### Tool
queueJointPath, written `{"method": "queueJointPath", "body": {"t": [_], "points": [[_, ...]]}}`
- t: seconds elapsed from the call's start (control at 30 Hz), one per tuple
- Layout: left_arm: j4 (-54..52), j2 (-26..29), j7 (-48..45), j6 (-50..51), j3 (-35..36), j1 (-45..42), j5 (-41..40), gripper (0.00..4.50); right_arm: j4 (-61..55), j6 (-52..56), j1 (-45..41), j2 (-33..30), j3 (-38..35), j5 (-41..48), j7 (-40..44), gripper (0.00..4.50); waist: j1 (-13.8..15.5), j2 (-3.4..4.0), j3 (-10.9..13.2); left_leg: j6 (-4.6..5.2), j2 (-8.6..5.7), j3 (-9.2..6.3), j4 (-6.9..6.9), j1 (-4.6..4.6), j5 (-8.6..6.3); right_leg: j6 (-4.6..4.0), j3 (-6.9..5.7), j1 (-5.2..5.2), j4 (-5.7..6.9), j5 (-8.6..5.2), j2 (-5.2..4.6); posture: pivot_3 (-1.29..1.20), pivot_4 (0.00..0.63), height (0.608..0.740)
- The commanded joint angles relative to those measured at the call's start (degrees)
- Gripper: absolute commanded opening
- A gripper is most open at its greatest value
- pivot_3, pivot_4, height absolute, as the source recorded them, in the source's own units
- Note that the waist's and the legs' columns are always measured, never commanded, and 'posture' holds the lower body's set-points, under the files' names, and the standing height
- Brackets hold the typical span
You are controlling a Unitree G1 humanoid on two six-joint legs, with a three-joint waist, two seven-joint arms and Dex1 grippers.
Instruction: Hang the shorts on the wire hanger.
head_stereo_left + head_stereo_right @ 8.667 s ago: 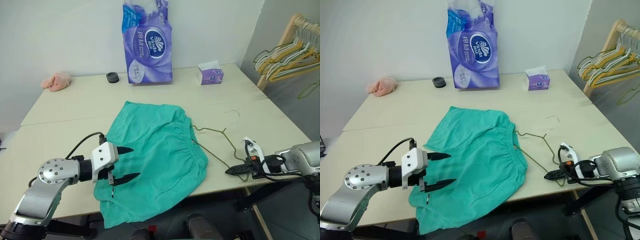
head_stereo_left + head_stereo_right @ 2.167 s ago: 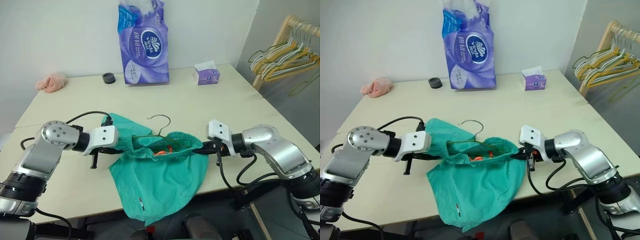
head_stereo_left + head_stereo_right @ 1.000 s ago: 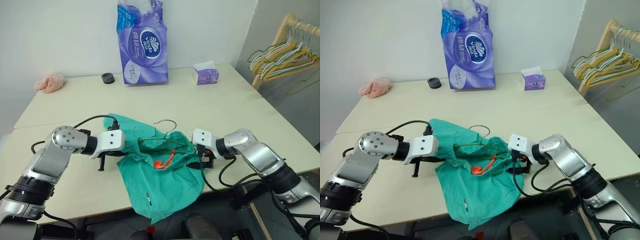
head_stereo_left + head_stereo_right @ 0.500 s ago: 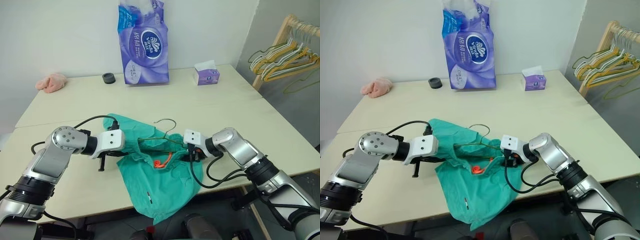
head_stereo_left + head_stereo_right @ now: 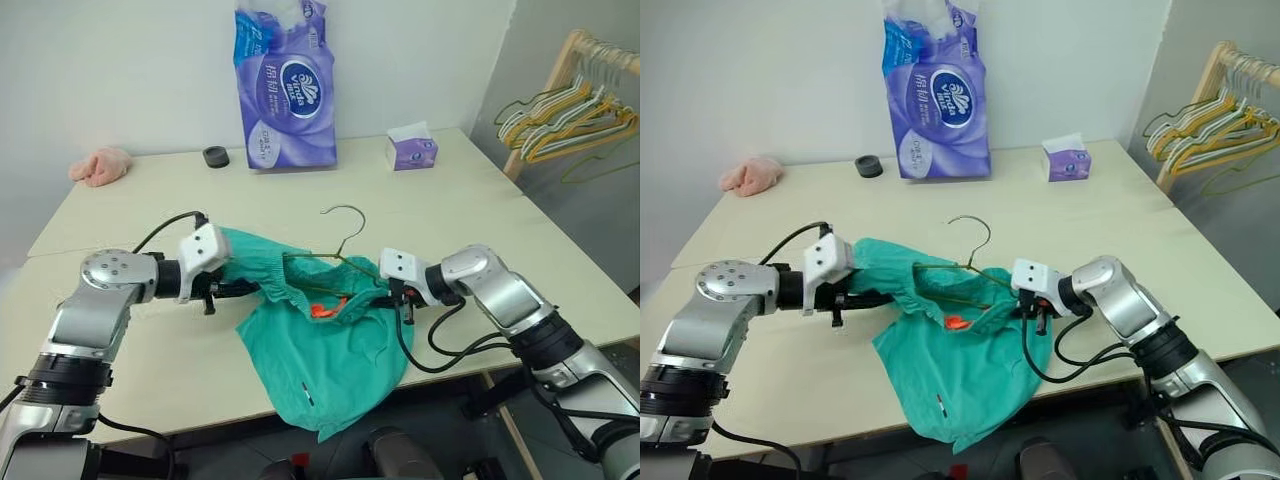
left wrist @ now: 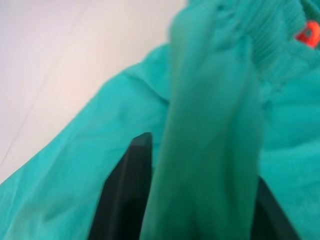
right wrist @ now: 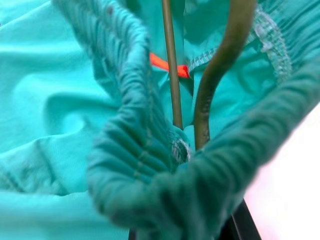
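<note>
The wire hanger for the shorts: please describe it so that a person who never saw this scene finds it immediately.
On the pale table, look near the front edge at the teal shorts stretched between the two robot arms. The wire hanger is the thin olive-green wire whose curved hook rises from the waistband. It is a single hanger lying inside the cloth, unlike the yellow and green hangers bunched on the wooden rack at the right.

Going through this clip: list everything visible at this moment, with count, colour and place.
shorts: one, teal-green, front table edge, held at the waistband.
wire hanger: one, olive, body inside the waistband, hook poking out.
tissue-roll pack: one, purple, table rear.
tissue box: one, purple, rear right.
small ring: one, black, beside the pack.
fluffy cloth: one, pink, rear left.
hanger rack: one, wooden, right of the table.
left hand: on the waistband's left.
right hand: shut on the waistband's right.
</note>
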Motion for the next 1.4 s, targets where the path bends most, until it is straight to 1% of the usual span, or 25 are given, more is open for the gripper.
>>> {"method": "queueJointPath", "body": {"t": [0.03,0.17,0.27,0.47,0.7,0.9,1.0,1.13,1.23,1.33,1.4], "points": [[1.6,1.1,-0.5,9.0,5.0,-2.6,-6.7,3.04,-5.0,1.3,0.0,-2.4,-3.3,2.2,2.0,0.00,0.0,-0.03,0.0,0.00,0.00,-0.01,0.01,0.00,0.00,0.00,-0.01,0.01,-0.01,0.00,0.00,-0.26,0.015,0.740],[1.9,3.2,-4.2,12.1,5.5,-2.4,-9.5,4.26,-7.2,2.8,0.4,-3.9,-4.1,3.4,2.7,0.00,-0.1,-0.03,0.0,0.00,0.00,-0.02,0.01,0.01,0.00,0.00,-0.02,0.01,0.00,0.00,0.00,-0.27,0.018,0.740],[3.9,3.4,-4.0,11.4,4.8,-4.3,-8.6,4.26,-8.0,3.3,0.6,-5.0,-4.2,3.9,3.4,0.00,0.0,-0.03,0.0,0.00,0.00,-0.03,-0.01,0.01,0.00,0.00,-0.02,-0.01,0.00,0.00,0.00,-0.27,0.018,0.740],[5.1,4.3,-6.9,0.1,-1.0,-4.9,-1.3,4.26,-8.4,4.0,1.0,-7.4,-4.5,4.3,4.8,0.00,0.0,-0.03,0.0,-0.01,-0.02,0.01,0.00,0.00,0.00,0.00,0.03,0.02,-0.06,0.00,-0.02,-0.28,0.024,0.740],[6.5,4.3,-10.1,-8.2,-2.1,-5.6,1.2,4.26,-8.1,3.4,1.8,-10.3,-4.8,4.7,6.1,0.00,-0.1,-0.02,0.0,-0.01,-0.02,0.01,-0.02,-0.01,0.00,-0.01,0.03,-0.01,-0.07,0.00,-0.02,-0.30,0.026,0.740],[8.7,2.2,-8.5,-12.1,-3.5,-6.7,4.0,4.26,-8.8,3.4,2.0,-10.3,-5.3,5.2,5.6,0.00,-0.2,-0.03,0.0,-0.01,-0.02,0.01,-0.01,-0.01,0.00,0.00,0.02,0.00,-0.05,0.00,-0.02,-0.30,0.025,0.740],[11.4,0.2,-6.8,-15.0,-4.4,-7.8,5.8,3.72,-9.5,3.5,2.1,-10.4,-5.3,5.6,5.7,0.00,-0.1,-0.03,0.0,-0.01,-0.02,0.01,-0.01,-0.01,0.00,0.00,0.02,0.00,-0.05,0.00,-0.02,-0.30,0.025,0.740],[14.2,-2.4,-4.9,-15.8,-4.0,-9.8,6.1,2.44,-10.1,3.9,2.2,-10.4,-5.3,5.9,5.7,0.00,-0.1,-0.03,0.0,-0.01,-0.02,0.02,0.00,-0.02,0.00,0.00,0.02,0.00,-0.06,0.00,-0.03,-0.30,0.025,0.740],[14.7,-3.1,-4.8,-15.6,-3.8,-10.0,5.7,1.53,-10.5,4.5,2.5,-10.6,-5.4,6.1,5.8,0.00,-0.2,-0.03,0.0,-0.01,-0.02,0.01,0.00,-0.02,0.00,0.00,0.01,-0.01,-0.05,0.00,-0.03,-0.30,0.029,0.740],[15.2,-3.1,-4.4,-13.2,-2.6,-10.3,4.3,0.55,-10.9,5.7,3.2,-11.2,-6.0,6.7,5.8,0.00,-0.2,-0.03,0.0,-0.01,-0.02,0.01,-0.02,-0.02,0.00,0.00,0.01,-0.02,-0.04,0.00,-0.03,-0.30,0.029,0.740],[15.6,-2.7,-4.1,-12.9,-2.2,-10.2,4.2,0.02,-11.3,6.9,3.8,-11.6,-6.6,7.4,5.8,0.00,-0.2,-0.03,0.0,-0.01,-0.02,0.00,-0.02,-0.02,0.00,0.00,0.01,-0.02,-0.04,0.00,-0.02,-0.30,0.029,0.740]]}}
